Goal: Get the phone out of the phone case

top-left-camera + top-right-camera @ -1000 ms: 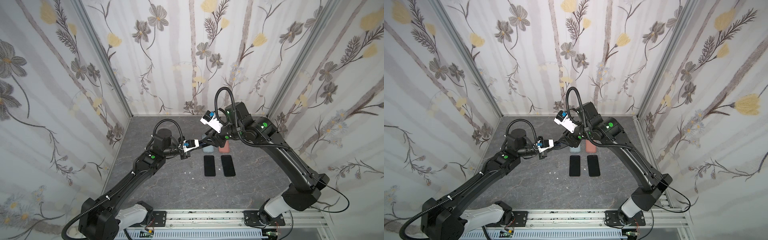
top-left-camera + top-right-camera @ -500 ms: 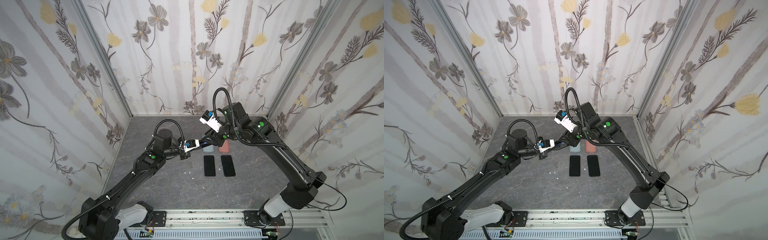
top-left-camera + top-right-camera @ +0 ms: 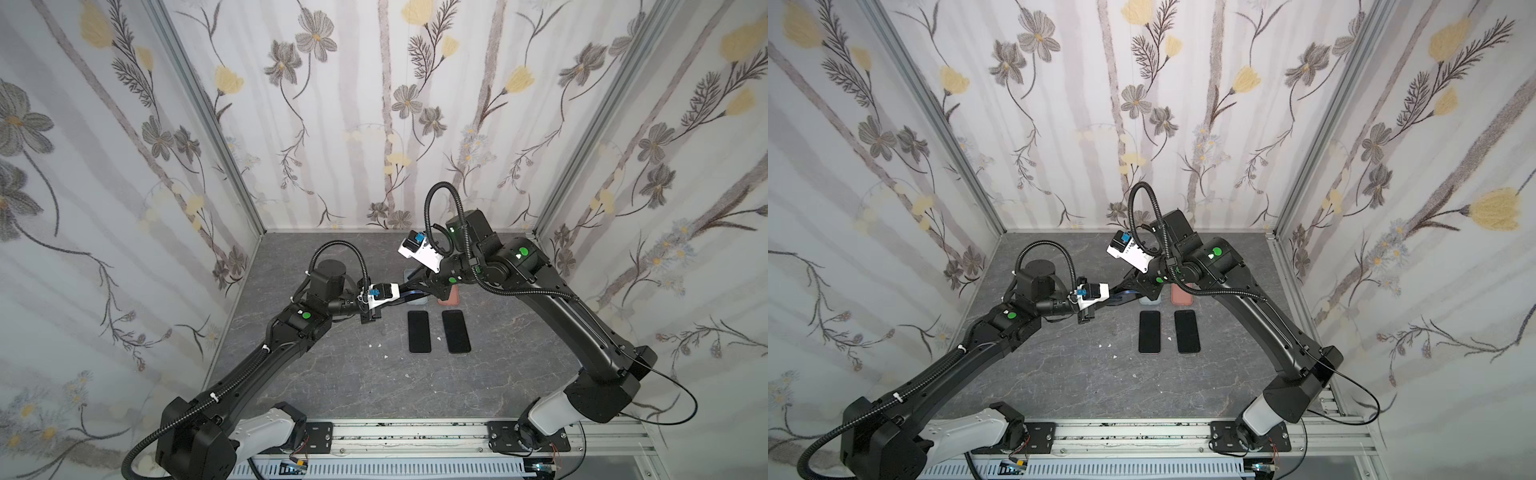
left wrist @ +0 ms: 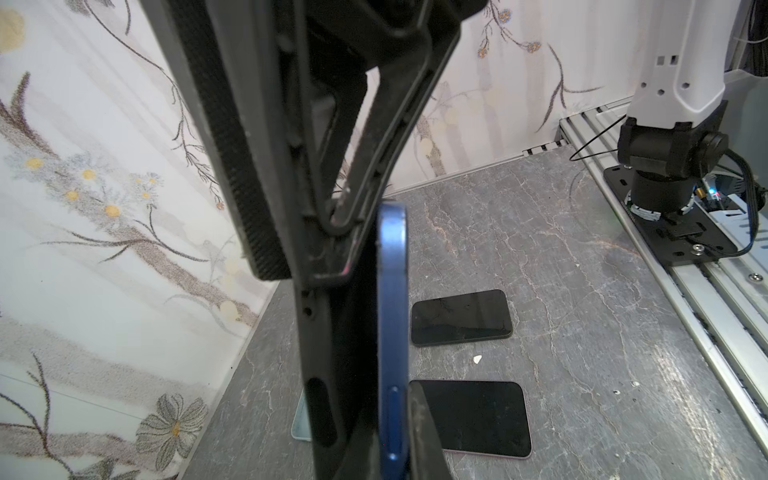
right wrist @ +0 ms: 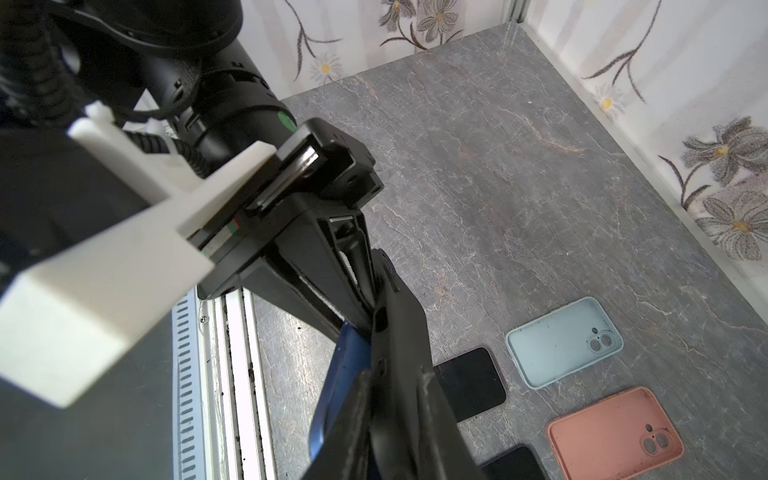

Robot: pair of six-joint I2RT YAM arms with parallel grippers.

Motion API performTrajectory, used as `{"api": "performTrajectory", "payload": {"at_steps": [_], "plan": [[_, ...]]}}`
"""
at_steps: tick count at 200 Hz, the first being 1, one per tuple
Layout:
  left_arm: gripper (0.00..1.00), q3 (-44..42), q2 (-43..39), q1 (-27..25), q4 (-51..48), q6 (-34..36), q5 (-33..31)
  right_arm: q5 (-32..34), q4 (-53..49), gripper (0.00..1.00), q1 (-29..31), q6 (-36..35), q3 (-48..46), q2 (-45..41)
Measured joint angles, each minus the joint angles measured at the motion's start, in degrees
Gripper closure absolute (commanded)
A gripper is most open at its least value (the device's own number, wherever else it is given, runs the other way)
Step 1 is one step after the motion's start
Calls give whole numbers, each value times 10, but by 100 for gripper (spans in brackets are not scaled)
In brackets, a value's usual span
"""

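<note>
A blue phone (image 4: 390, 332) in a black phone case (image 4: 328, 374) hangs edge-on in the air over the back middle of the table. My left gripper (image 3: 405, 291) is shut on one end of the phone; one finger (image 4: 419, 436) presses its blue edge and the other is hidden behind the case. My right gripper (image 5: 392, 399) comes from the opposite side, its jaws clamped on the black case (image 5: 390, 365). There the case stands peeled a little away from the blue phone (image 5: 336, 374). In both top views the two grippers meet tip to tip.
Two bare black phones (image 3: 418, 331) (image 3: 456, 331) lie side by side on the grey table. Behind them lie an empty light blue case (image 5: 563, 343) and an empty pink case (image 5: 615, 432). Small white crumbs (image 3: 376, 345) dot the table. The right arm's base (image 4: 665, 166) stands at the front rail.
My right gripper has closed its jaws onto the black case and its arm has edged slightly left. The left arm has held still with the phone.
</note>
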Motion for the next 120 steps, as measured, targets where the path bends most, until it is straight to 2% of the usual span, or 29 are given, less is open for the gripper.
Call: {"api": "performTrajectory", "payload": {"at_steps": [48,120], "plan": [[100,0,-2,0,3,0,20,-23,10,100,-2,-15,-28,-25],[100,0,-20,-1,10,-14,38,-45,56,100,-19,26,-52,-40]]}}
